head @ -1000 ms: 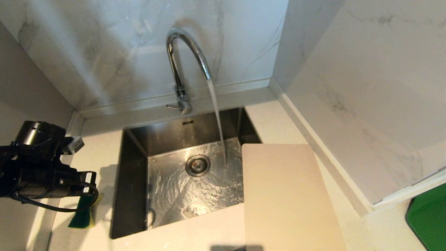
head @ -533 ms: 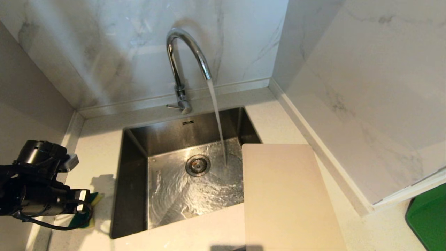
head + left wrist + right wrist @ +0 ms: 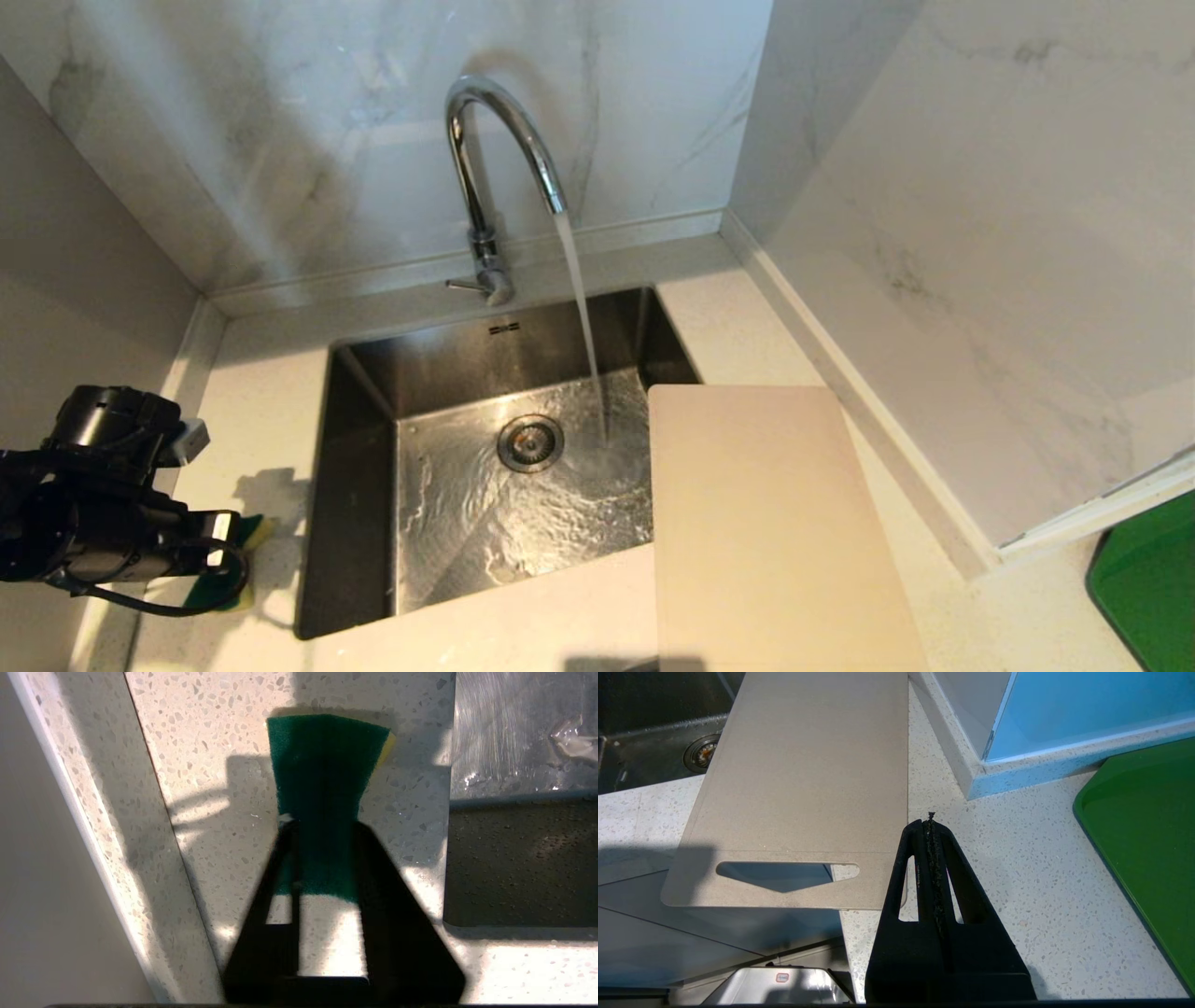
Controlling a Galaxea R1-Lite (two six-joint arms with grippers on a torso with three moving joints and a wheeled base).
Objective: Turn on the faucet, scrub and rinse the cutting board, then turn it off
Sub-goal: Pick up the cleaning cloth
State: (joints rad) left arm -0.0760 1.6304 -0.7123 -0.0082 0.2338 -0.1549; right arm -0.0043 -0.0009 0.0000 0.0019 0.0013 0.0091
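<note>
The left hand [image 3: 322, 828] is a little open around the green sponge [image 3: 327, 765] (on the tabletop [image 3: 210, 728]); the right hand [image 3: 930, 821] is closed.

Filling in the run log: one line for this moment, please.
faucet: running | cutting board: dry, partly over sink | left end effector: astride sponge | right end effector: shut, parked

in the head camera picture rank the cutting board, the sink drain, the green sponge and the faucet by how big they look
Largest to smallest, as they look in the head view:
1. cutting board
2. faucet
3. sink drain and green sponge: unsure, since the left gripper hides most of the sponge.
</note>
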